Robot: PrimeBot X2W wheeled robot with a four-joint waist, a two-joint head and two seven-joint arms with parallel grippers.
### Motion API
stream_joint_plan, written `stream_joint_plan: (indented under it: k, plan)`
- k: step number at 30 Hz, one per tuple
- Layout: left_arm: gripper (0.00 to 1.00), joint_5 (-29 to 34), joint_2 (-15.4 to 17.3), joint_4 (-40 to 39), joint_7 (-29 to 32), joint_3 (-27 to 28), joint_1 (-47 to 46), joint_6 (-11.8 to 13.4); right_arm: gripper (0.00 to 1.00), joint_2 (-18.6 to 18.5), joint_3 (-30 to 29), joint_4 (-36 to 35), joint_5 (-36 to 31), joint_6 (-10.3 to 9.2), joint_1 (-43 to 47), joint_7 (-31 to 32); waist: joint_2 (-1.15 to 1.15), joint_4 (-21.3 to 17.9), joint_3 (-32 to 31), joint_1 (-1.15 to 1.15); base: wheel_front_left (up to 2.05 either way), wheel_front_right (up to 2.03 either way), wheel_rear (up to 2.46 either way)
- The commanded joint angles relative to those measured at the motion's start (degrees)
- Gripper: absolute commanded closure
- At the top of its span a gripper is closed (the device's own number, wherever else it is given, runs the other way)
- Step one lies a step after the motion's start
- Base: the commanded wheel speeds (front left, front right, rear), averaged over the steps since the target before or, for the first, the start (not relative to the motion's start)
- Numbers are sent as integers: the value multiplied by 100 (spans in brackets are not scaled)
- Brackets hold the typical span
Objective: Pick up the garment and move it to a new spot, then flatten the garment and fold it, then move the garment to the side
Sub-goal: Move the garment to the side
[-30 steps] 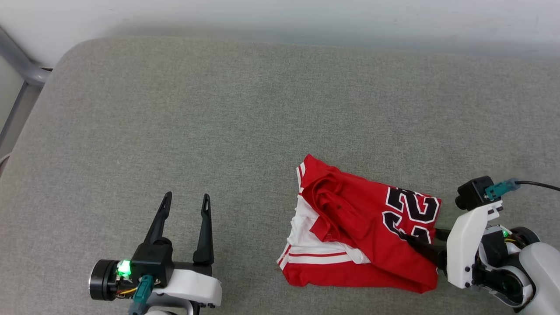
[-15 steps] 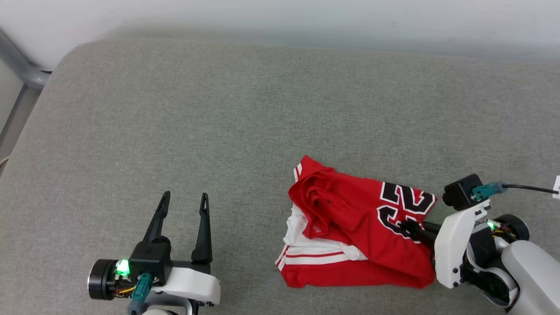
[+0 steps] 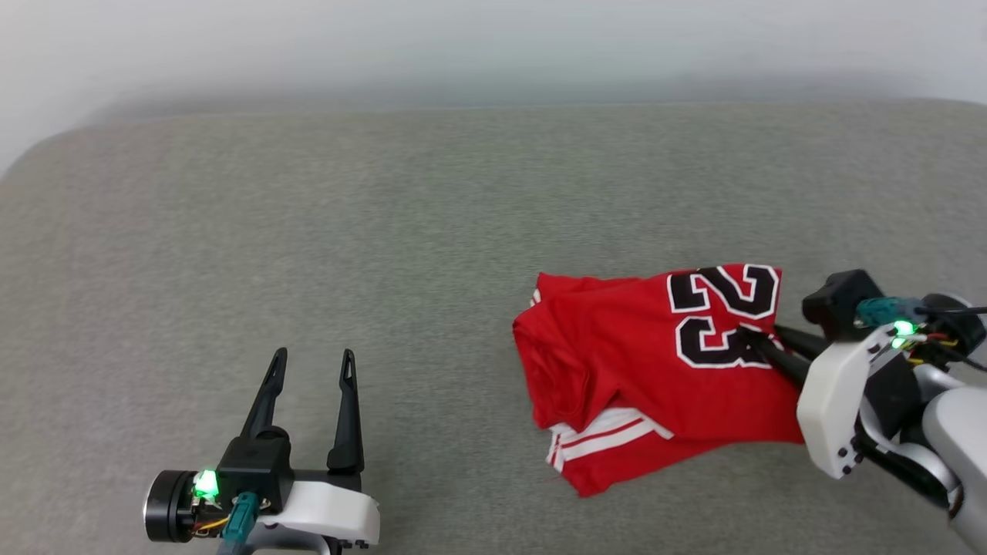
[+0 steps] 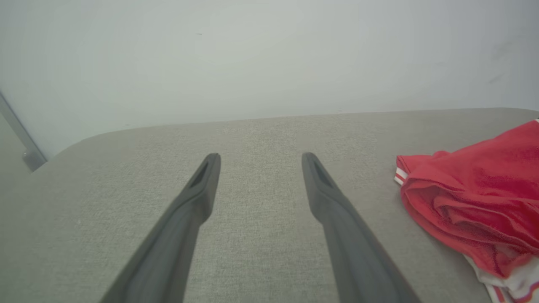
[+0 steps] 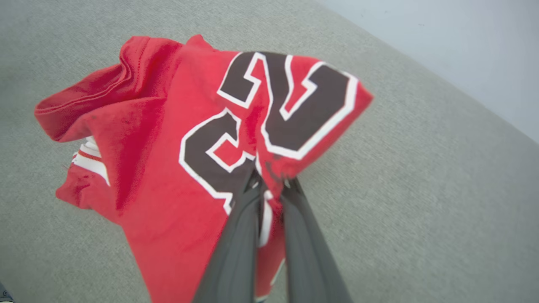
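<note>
Grey cushion [image 3: 385,231] is bearing the garment [image 3: 640,362]. Right gripper [image 5: 270,179] is pinching its numbered cloth; left gripper [image 3: 314,354] is gaping wide.

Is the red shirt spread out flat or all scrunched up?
Scrunched up. The garment lies in crumpled, overlapping layers, with one part pinched by the right gripper.

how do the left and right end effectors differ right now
The left end effector is open with its fingers spread, while the right end effector is shut on the garment. The left end effector holds nothing over the grey cushion; the right end effector pinches the fabric at the black number. Both have two long dark fingers.
</note>
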Motion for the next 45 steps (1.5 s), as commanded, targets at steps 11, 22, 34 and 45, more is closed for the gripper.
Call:
stream_joint_plan:
  k: [11,22,34,45]
  plan:
    - [0,73,-6,-84,-12,-4,-201,30,100,-413,-482,-239,16,-7,-290,69,0,-812,272,0,0,0,0]
    - [0,169,40,-315,-12,-101,-615,-41,100,-1052,-1030,471,-30,-8,-579,125,0,-768,1028,0,0,0,0]
    - [0,239,54,-487,-12,-305,-1290,-99,100,-1739,-1779,1940,-26,-9,-1099,78,0,-408,1894,0,0,0,0]
    - [0,235,71,-613,-12,-489,-1560,-75,100,-1768,-2456,3249,-297,-8,-1659,54,0,-212,2217,0,0,0,0]
